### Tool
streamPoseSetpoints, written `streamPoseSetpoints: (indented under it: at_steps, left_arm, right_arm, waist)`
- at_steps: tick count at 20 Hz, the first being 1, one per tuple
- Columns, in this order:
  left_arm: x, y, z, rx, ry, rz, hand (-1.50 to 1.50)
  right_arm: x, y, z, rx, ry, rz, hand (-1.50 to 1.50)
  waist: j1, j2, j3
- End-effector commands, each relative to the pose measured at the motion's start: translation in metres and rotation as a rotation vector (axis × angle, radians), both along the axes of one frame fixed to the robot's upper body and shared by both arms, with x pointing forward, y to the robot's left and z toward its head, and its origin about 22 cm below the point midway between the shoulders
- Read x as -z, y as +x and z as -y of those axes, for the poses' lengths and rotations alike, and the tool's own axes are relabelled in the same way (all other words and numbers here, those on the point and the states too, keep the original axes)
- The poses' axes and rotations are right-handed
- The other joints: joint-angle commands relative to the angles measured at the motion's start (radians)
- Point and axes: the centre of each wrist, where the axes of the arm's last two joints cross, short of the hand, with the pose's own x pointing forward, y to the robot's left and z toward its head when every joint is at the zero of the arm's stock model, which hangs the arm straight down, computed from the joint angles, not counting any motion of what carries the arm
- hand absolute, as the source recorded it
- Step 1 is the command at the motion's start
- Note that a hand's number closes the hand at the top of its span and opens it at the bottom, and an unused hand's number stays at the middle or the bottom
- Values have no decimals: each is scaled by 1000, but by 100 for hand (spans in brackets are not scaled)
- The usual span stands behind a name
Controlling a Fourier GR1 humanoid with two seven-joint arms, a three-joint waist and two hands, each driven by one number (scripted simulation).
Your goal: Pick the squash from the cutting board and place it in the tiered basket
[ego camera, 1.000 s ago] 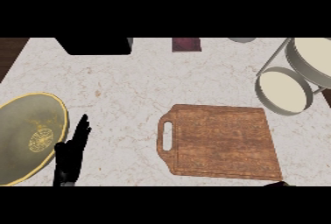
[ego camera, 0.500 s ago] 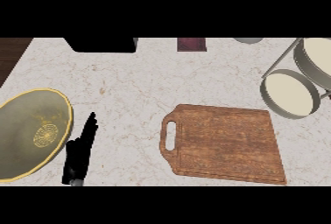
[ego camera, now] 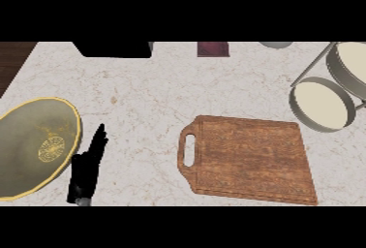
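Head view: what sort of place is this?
Most likely a kitchen counter: a marbled worktop, a wooden cutting board with a handle slot, and a tiered basket at the right edge.

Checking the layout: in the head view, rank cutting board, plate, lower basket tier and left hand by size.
1. Cutting board
2. Plate, partly out of frame
3. Lower basket tier
4. Left hand

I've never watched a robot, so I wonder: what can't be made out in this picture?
Head view:
- Squash: nowhere in sight, not on the brown wooden cutting board.
- Right hand: outside the frame.
- White tiered wire basket: cut off by the right edge.
- Black block, dark red object: cut by the top edge.
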Motion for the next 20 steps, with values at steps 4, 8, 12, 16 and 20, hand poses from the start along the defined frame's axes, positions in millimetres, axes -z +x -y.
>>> streamPoseSetpoints:
  at_steps: [4, 8, 12, 16, 20]
  left_arm:
    - [2, 0, -8, 7, -7, 0, 0]
    - [5, -1, -6, 5, -5, 2, 0]
    - [8, 0, -10, 26, -8, -1, 0]
    - [3, -5, -10, -3, -12, -15, 0]
    - [8, -15, -5, -3, 8, -23, 0]
  right_arm:
    - [47, 54, -34, -3, -37, -54, 150]
    - [53, 69, -22, 28, 2, -83, 150]
    - [80, 84, -30, 8, 62, -63, 150]
    - [106, 89, -26, 8, 350, -45, -150]
    - [129, 91, -28, -30, 490, 6, -150]
  waist:
    - [0, 0, 0]
    - [-6, -1, 0]
    - [-7, 0, 0]
    - [1, 2, 1]
    - [-4, 0, 1]
